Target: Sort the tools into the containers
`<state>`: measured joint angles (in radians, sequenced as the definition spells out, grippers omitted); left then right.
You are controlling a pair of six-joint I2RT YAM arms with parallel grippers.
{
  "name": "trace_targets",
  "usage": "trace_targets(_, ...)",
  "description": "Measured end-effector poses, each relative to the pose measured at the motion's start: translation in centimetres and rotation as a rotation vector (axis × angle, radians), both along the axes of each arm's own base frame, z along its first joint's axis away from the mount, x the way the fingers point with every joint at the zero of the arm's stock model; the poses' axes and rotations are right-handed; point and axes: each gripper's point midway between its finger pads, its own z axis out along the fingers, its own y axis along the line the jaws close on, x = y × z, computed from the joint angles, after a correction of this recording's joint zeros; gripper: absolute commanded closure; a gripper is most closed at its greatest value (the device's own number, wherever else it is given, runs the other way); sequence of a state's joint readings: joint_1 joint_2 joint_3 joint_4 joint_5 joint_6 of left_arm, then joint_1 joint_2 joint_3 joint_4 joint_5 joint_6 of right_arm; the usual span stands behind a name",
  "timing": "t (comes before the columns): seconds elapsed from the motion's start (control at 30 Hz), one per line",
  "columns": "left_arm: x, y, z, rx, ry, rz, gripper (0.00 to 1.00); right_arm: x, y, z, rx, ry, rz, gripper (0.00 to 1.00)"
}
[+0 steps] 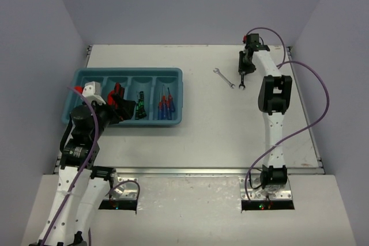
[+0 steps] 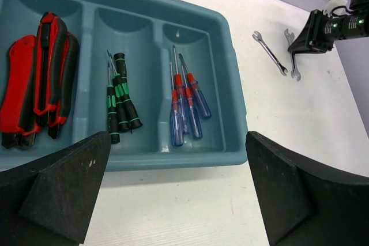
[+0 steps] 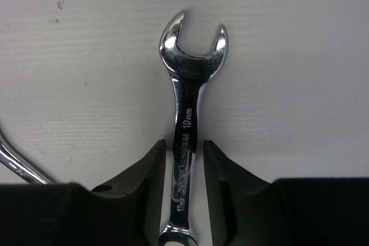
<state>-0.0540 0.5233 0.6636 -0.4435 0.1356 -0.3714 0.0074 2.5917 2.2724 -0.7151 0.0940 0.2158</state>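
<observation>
Over at the far right of the white table point(image 1: 190, 142), the right end effector point(image 3: 184, 149) stands tip-down over a polished silver open-end wrench point(image 3: 193, 61) lying flat. Its jaws are narrow, one on each side of the shank. I can't tell whether the pads are actually pressing on it yet.

The bite sits near the middle of the shank, though the wrench could still swing or droop once it's lifted. On metal that slick it could twist right out. A second, slimmer silver wrench point(image 1: 223, 78) lies just to the left and could get knocked if the first one pivots.

The teal-blue plastic tray with four compartments point(image 1: 130, 72) is well apart, on the left. From left to right it holds red-and-black utility knives, black-and-green-handled screwdrivers point(image 2: 121, 105) and blue-and-red-handled screwdrivers point(image 2: 184, 108), each kind in its own slot. The left end effector point(image 2: 177, 188) hovers over the tray's near rim, jaws wide with nothing in them. It sits right where a delivery would come in, so the two arms could meet.
</observation>
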Motion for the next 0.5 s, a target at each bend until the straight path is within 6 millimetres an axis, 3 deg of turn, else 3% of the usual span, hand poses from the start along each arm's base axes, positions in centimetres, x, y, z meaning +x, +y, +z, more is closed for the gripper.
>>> trace_targets(0.17, 0.10, -0.02, -0.21, 0.000, 0.009, -0.001, 0.00, -0.40, -0.09, -0.20, -0.003, 0.032, -0.002, 0.72)
trace_targets(0.27, 0.08, -0.07, -0.18, -0.001, 0.008, -0.004, 0.00, -0.53, 0.03, -0.35, 0.002, 0.045, 0.001, 0.84)
trace_targets(0.5, 0.03, -0.11, 0.09, -0.002, -0.004, -0.006, 0.00, -0.87, 0.43, -0.48, -0.026, 0.051, 0.010, 1.00)
